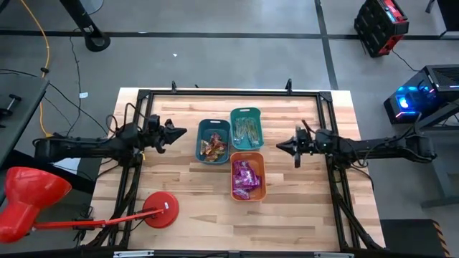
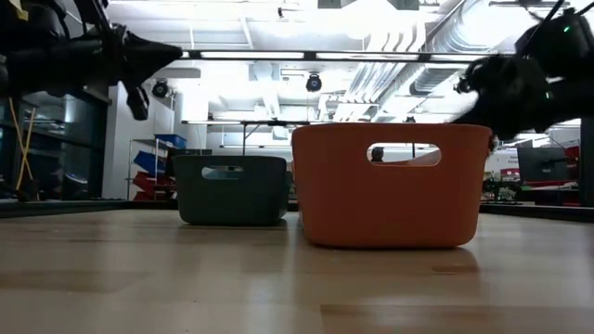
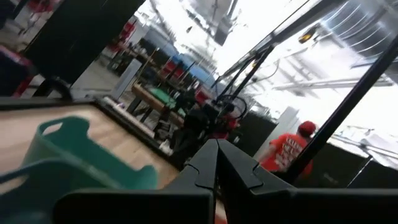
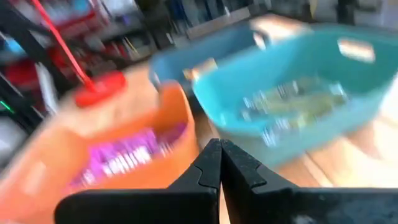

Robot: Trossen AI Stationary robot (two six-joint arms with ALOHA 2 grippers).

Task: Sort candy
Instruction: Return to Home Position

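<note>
Three small bins stand mid-table. The dark blue bin [image 1: 213, 140] holds orange-brown-gold sweets [image 1: 214, 147]. The teal bin [image 1: 247, 128] holds pale green sticks [image 1: 247, 131], also seen in the right wrist view as pale green sticks [image 4: 292, 102]. The orange bin [image 1: 248, 176] holds purple packets [image 1: 244, 175], showing as purple packets [image 4: 127, 154] in the right wrist view. My left gripper [image 1: 182, 132] hovers left of the blue bin, shut and empty. My right gripper [image 1: 280, 146] hovers right of the bins, shut and empty.
A red lamp with a round base [image 1: 162, 211] sits at the near left of the table. A black frame [image 1: 229, 93] runs around the table's edges. Bare wood lies near the bins on all sides. A person in a red shirt [image 3: 291, 154] stands in the room beyond.
</note>
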